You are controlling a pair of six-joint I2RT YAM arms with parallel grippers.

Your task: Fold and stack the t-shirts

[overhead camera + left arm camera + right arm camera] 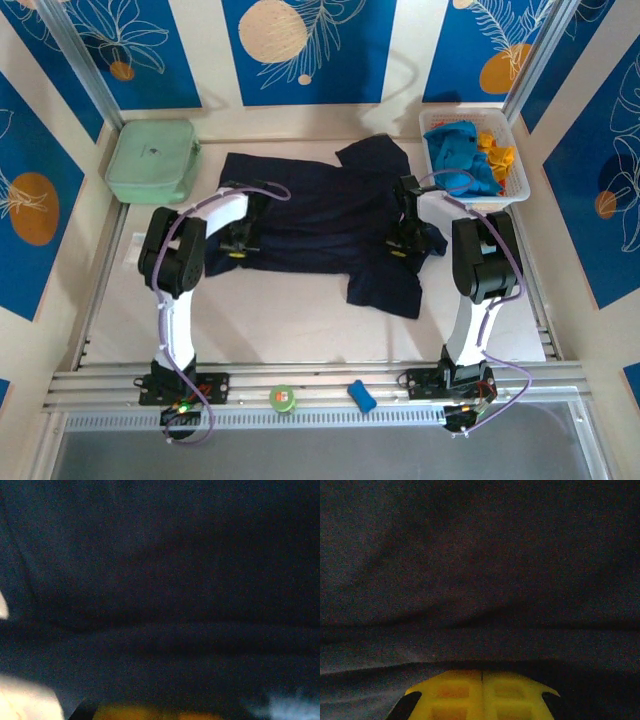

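Mid-frame, the left gripper (240, 247) and right gripper (400, 248), jaws pressed together, rest on the spread navy t-shirt (320, 215) at frame centre. Farther back, upper right, a white basket (521, 180) holds the turquoise t-shirt (460, 160) and orange t-shirt (497, 152).

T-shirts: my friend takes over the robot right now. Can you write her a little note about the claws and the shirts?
Left claw: shut, down on the navy t-shirt, left side.
Right claw: shut, down on its right side. Whether it pinches cloth cannot be told; the left one does.
The navy t-shirt lies spread and rumpled mid-table. The turquoise t-shirt and orange-yellow t-shirt sit in the white mesh basket, far right.
Done: nothing folded or stacked yet.
Left: fold all three, then stack them.
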